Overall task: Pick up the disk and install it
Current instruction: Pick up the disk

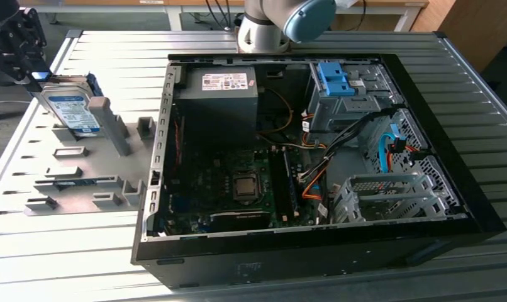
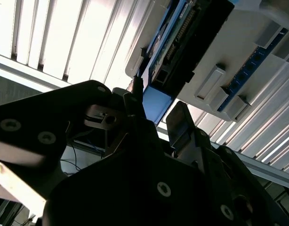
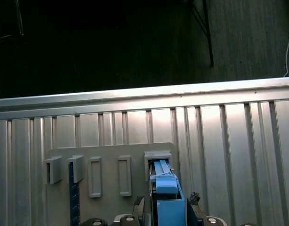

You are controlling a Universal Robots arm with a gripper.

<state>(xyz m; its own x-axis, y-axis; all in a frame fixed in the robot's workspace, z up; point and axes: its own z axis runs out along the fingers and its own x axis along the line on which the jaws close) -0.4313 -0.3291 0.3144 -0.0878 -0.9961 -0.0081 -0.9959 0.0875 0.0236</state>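
Tool: black two-finger gripper [image 3: 166,203] spread astride the top edge of the flat silver metal disk with blue rails [image 1: 70,107], slim gaps either side, nothing pinched | Disk: stands on edge in a slot of the grey fixture plate [image 1: 94,189] | Cut off: finger bases at the first wrist view's edge.

Silver disk [image 1: 69,106], white-and-blue label [image 1: 75,117]
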